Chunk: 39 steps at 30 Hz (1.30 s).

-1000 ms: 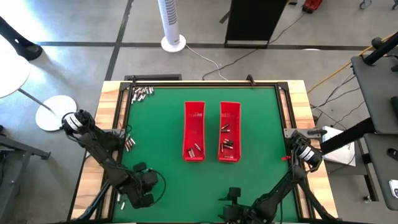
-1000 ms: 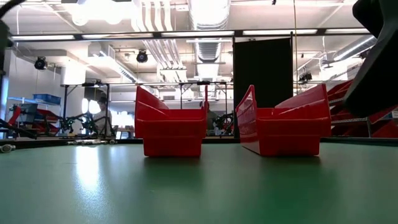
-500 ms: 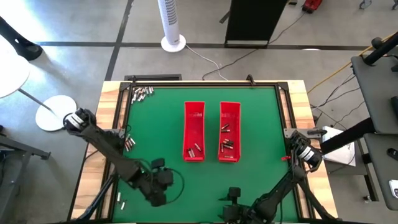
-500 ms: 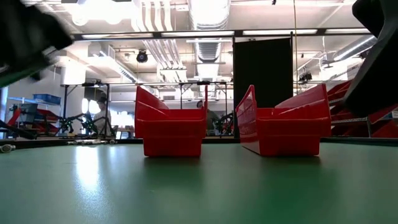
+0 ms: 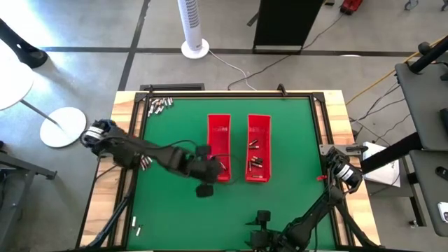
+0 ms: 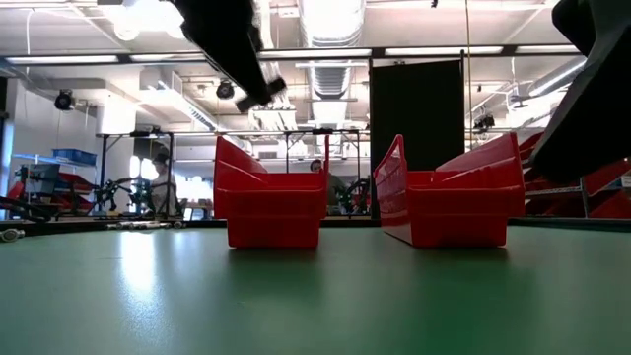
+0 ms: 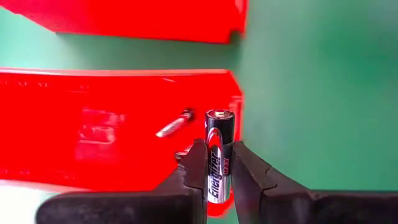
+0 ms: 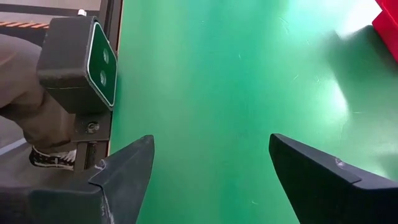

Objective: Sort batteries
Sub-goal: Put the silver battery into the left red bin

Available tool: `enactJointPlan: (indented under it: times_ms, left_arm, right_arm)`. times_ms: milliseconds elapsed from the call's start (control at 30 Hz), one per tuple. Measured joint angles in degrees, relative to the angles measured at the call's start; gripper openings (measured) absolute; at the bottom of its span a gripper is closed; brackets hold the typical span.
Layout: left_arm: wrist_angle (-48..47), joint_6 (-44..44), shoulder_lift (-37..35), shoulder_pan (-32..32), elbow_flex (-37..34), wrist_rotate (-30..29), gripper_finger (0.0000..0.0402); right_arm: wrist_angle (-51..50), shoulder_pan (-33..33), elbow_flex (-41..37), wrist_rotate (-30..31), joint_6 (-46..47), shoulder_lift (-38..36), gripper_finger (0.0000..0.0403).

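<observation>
Our left tool [image 7: 216,163] pinches a silver-and-black cylindrical battery [image 7: 217,155] upright between its two dark fingers, over the near end of the left long red plastic tray [image 5: 218,148]; we judge it is held end-up so it can drop cleanly among the few batteries already lying there. The label reads "Energizer" down its side, with small letters beneath that we cannot make out. The second red plastic tray [image 5: 258,148] sits just beside the first, mid-desk, holding several dark batteries. Loose batteries wait in a small cluster [image 5: 159,104] at the desk's far left corner and another [image 5: 144,162] along its left edge. Our right tool [image 8: 208,180] hangs with fingers spread wide above the green desk [image 5: 175,140] near its front edge, idle.
</observation>
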Motion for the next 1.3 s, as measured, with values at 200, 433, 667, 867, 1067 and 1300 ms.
enactJointPlan:
  times_ms: [200,433,667,867,1067,1300]
  left_arm:
    - [-5.7,6.6,6.2,6.7,4.9,2.1,0.0023]
    - [-8.1,11.9,12.4,11.1,8.7,5.1,0.0023]
    - [-8.8,13.2,15.7,13.0,8.0,5.3,0.0023]
    - [-7.7,13.2,18.9,13.0,8.0,5.6,0.0023]
    - [-7.1,12.1,20.9,13.0,7.9,5.5,0.0026]
    - [-6.0,9.6,21.2,13.1,7.9,5.5,0.0036]
  right_arm:
    - [-0.1,0.0,0.0,0.0,0.0,0.0,0.03]
    - [-0.3,0.0,0.0,-1.1,0.0,0.0,0.0301]
    - [-0.3,0.4,-0.1,-1.2,-0.1,0.0,0.0313]
    - [-0.3,0.5,-0.1,-1.2,-0.2,0.0,0.0314]
    - [-0.3,0.5,-0.1,-1.2,-0.2,0.0,0.0305]
    - [-0.3,0.5,-0.1,-1.2,-0.2,0.0,0.0305]
